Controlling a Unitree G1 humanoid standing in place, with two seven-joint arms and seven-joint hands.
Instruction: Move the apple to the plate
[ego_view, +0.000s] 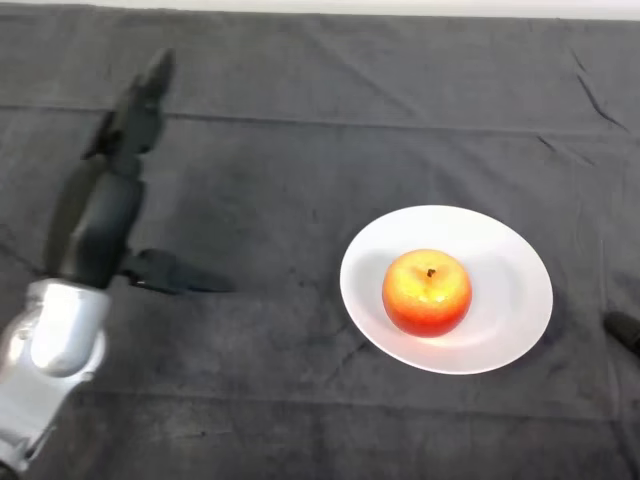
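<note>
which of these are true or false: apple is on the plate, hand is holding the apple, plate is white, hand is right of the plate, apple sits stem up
1. The apple is on the plate. True.
2. The left hand is holding the apple. False: the hand is open, holds nothing, and is well apart from the apple over the dark cloth.
3. The plate is white. True.
4. The hand is to the right of the plate. False: it is to the left of it, on the left side of the view.
5. The apple sits stem up. True: its stem dimple faces the camera from above.
</note>
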